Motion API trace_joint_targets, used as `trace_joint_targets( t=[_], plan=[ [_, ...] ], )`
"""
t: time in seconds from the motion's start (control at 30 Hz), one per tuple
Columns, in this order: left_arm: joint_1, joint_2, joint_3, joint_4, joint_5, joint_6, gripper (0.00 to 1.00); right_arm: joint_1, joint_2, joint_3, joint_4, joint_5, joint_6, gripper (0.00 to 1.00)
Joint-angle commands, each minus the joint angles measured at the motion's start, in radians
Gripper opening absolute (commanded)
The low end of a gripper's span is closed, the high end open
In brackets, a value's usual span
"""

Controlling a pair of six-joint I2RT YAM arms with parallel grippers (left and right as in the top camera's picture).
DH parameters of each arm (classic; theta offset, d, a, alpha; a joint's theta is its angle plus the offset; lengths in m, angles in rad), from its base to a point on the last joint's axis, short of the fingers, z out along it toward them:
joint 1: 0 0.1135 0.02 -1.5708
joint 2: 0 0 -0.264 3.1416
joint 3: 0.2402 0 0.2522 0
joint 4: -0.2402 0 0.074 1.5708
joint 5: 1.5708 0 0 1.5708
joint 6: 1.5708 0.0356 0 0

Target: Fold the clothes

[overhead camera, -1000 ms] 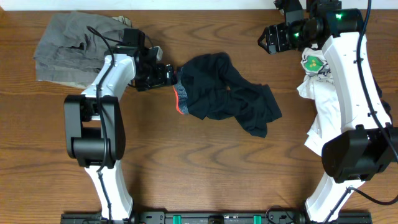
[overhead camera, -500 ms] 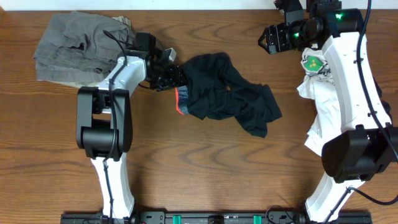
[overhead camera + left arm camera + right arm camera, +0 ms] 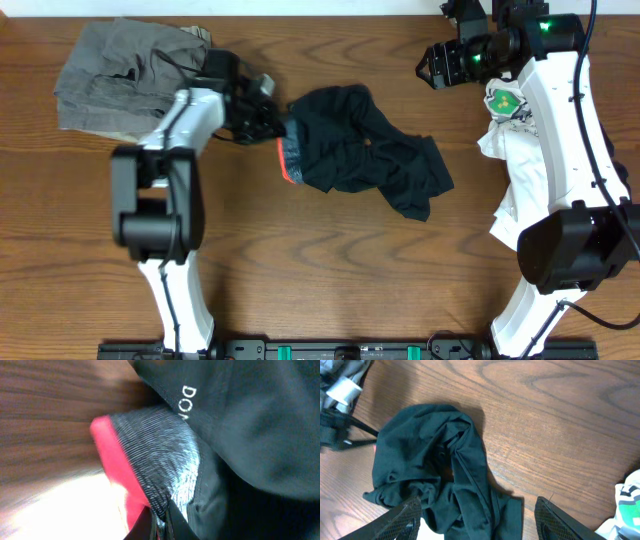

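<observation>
The clothes in play are black trousers (image 3: 360, 150) lying crumpled at the table's centre, their grey waistband (image 3: 290, 158) with its red lining facing left. My left gripper (image 3: 277, 125) is shut on that waistband's edge. In the left wrist view the gripper (image 3: 161, 524) pinches the grey band (image 3: 160, 455) beside the red lining (image 3: 112, 455), under white lettering (image 3: 187, 402). My right gripper (image 3: 432, 65) hangs open at the far right, away from the cloth. In its own view the trousers (image 3: 435, 460) lie below the gripper (image 3: 480, 520), whose fingers (image 3: 402, 520) stand wide apart.
A grey garment (image 3: 125, 75) lies bunched at the far left corner, behind my left arm. A white garment with a green print (image 3: 510, 110) lies along the right side under my right arm, its edge also in the right wrist view (image 3: 627, 500).
My left gripper reached right to the trousers' waistband and closed on its edge. The right arm has hardly moved.
</observation>
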Motion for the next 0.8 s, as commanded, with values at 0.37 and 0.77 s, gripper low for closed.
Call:
trace_joint_targets(
  t=[0.37,0.77],
  plan=[
    [0.04,-0.567,0.043,-0.119,-0.304,0.034,0.06,0.02,0.012,0.001,-0.042,-0.004,-0.003,0.7],
    [0.04,-0.584,0.043,-0.14,-0.307,0.064,0.06,0.055,0.022,-0.152,0.002,-0.004,-0.022,0.69]
  ],
)
